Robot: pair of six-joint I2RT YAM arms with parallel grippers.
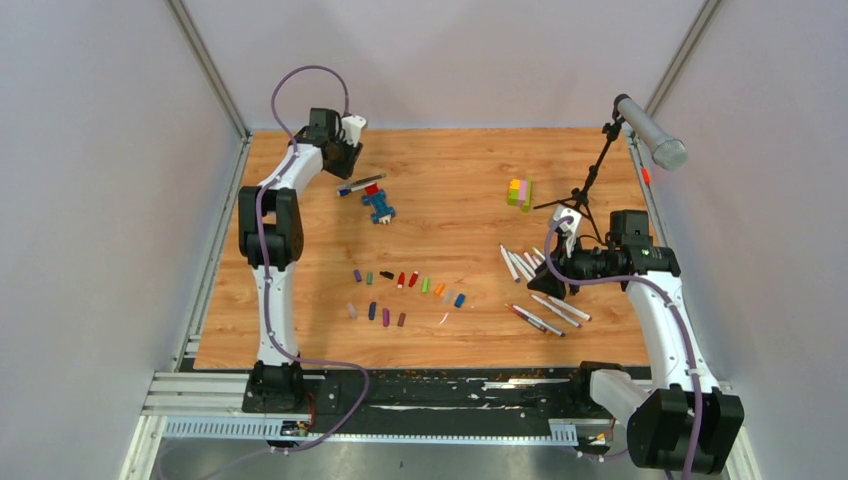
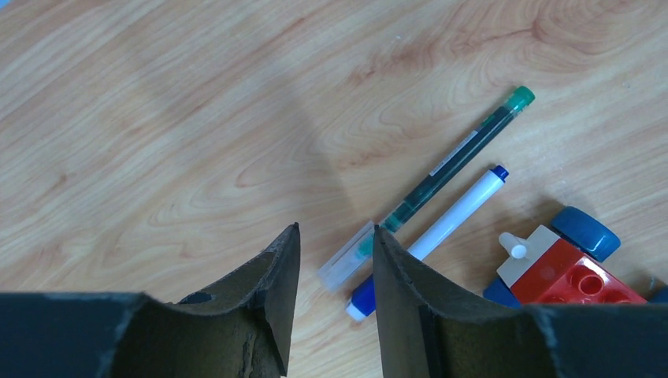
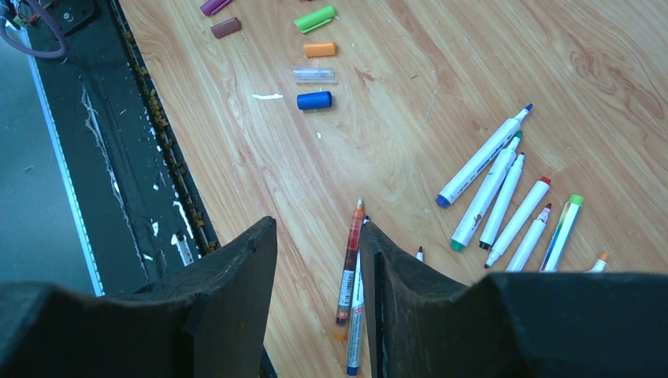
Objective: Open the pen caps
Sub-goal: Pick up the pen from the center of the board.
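Roughly: left claw (image 2: 336, 232) jaws stood apart, empty, near ends of two pens showing between them. Reaching past its right finger, side by side with long axes diagonal, lay the two. Green pen (image 2: 453, 161): slim dark barrel, clear cap end nearest the claw, green end pointing away. White marker (image 2: 449, 224): smooth round barrel, blue at both ends. Brick figure (image 2: 567, 268), studded red-and-blue plastic, sat beside them. Right claw (image 3: 317, 223) apart too, holding nothing, next to fanned white-barrelled pens (image 3: 504, 197), roughly parallel. Loose caps (image 3: 315, 100), short coloured cylinders, lay in rows mid-bench (image 1: 450, 190).
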